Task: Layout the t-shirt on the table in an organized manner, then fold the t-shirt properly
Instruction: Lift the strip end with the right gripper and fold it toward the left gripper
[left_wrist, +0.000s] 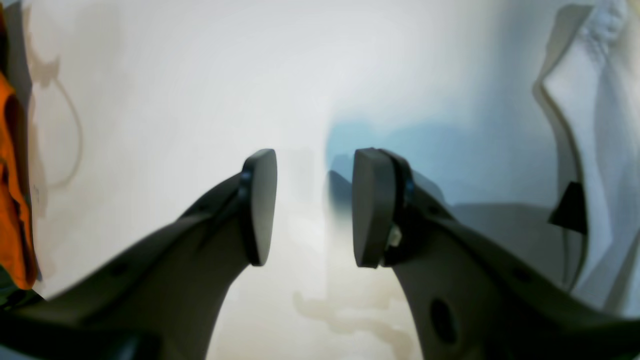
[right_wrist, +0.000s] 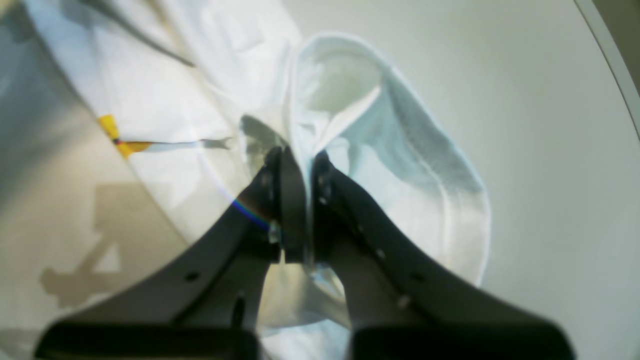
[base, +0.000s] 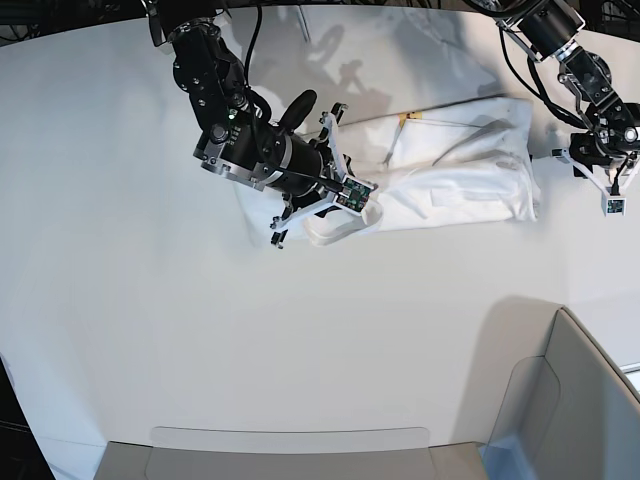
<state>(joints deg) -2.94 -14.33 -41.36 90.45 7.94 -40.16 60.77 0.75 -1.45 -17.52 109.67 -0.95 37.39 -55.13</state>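
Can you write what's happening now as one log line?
right gripper: jaws shut on white printed cotton t-shirt | left gripper: jaws open, empty | shirt on smooth white table

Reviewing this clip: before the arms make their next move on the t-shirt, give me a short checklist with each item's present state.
1. Right pincer shut on the t-shirt: ok, the jaws pinch a fold of white cloth.
2. Left pincer free to grasp: ok, jaws apart with nothing between them.
3. Left pincer touching the shirt: no; in the base view it hangs just past the shirt's edge.
4. Shirt laid out flat: not ok, it lies bunched and partly folded over, the print mostly hidden.
5. Shirt fully on the table: ok, plain tabletop on every side.
6. Corner bin away from the cloth: ok.
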